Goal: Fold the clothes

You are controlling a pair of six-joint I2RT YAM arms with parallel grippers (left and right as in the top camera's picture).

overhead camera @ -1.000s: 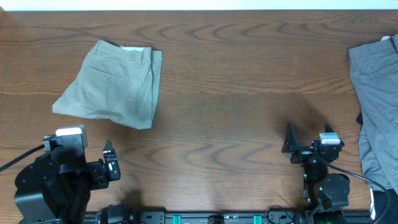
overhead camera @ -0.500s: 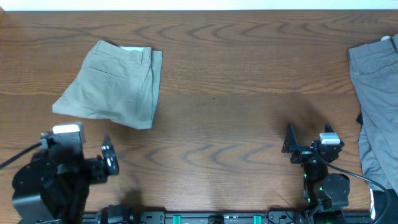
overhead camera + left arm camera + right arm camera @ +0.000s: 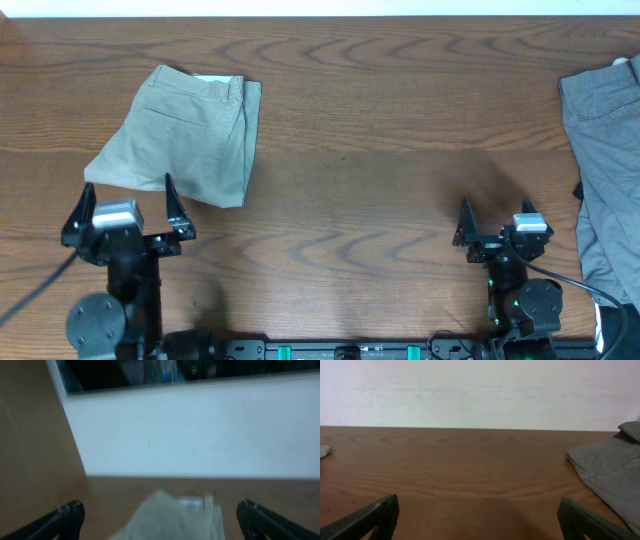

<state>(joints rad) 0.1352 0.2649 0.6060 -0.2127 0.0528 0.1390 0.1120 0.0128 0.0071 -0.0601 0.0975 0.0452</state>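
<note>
Your pale khaki-green cotton shorts (image 3: 180, 135) lie on the far left part of the brown wood-grain table (image 3: 380, 130). They are folded into a compact wedge. The waistband faces the far edge, a stitched back pocket shows on top, and the cloth is lightly wrinkled.

Your left gripper (image 3: 128, 186) sits just on the near side of the shorts, its two black fingers spread wide with nothing between them. From above, the tip of one finger (image 3: 168, 184) overlaps the near hem of the shorts, but you cannot tell from this view whether it touches the cloth or hangs over it. The left wrist view is blurred. It shows the left gripper (image 3: 160, 509) released, and the shorts (image 3: 170, 520) lie straight ahead, centred between the two fingertips.

Your right gripper (image 3: 497, 215) is at the near right of the table, well apart from the shorts. Its fingers are also spread wide and empty. In the right wrist view the right gripper (image 3: 477, 505) looks out over bare wood.

A pile of darker grey cloth garments (image 3: 605, 150) lies along the right edge of the table, near the right arm but not touching it. One corner of the pile (image 3: 610, 470) shows at the right of that wrist view.
</note>
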